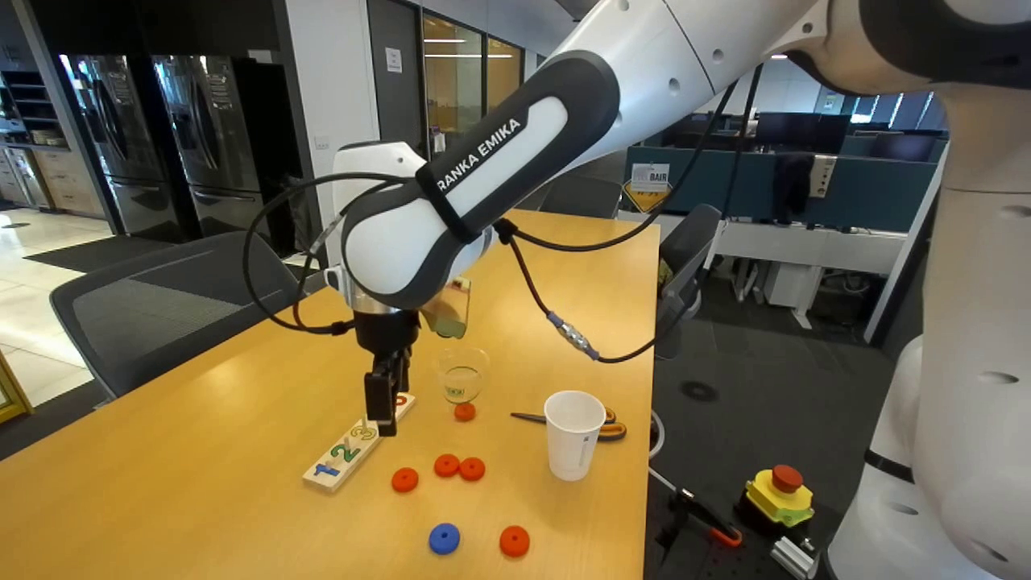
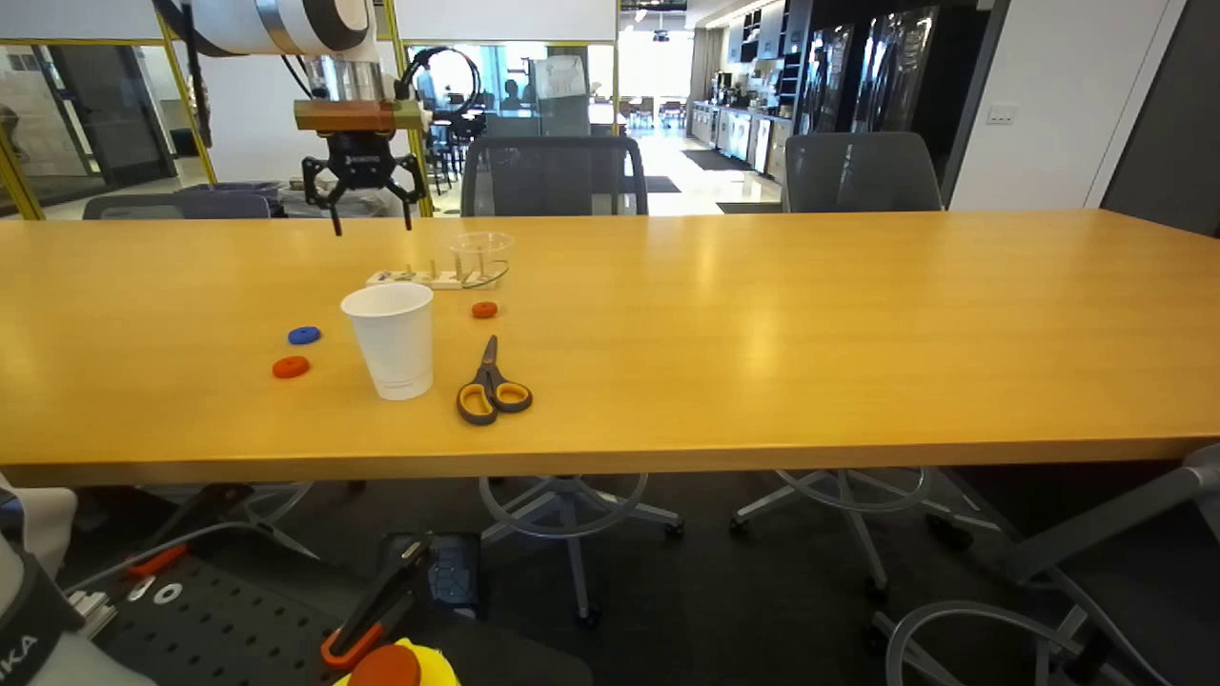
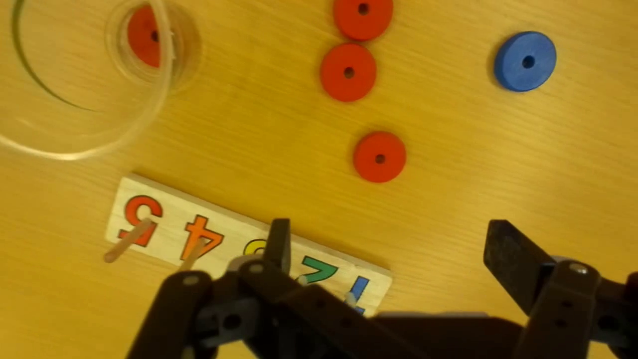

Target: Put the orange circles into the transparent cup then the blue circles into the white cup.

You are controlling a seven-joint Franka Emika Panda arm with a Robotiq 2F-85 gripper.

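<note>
Five orange circles (image 1: 401, 485) | on table (image 1: 225, 467) | lower than hand (image 2: 373, 230), apart

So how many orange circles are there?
5: one orange circle apparently inside the transparent cup, two side by side, one near the numbered board, and one beside the blue circle. More could be hidden.

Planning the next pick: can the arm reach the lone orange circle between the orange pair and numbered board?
Probably yes: the end effector hangs open and nothing covers the lone orange circle, though pegs on the numbered board stand nearby.
</note>
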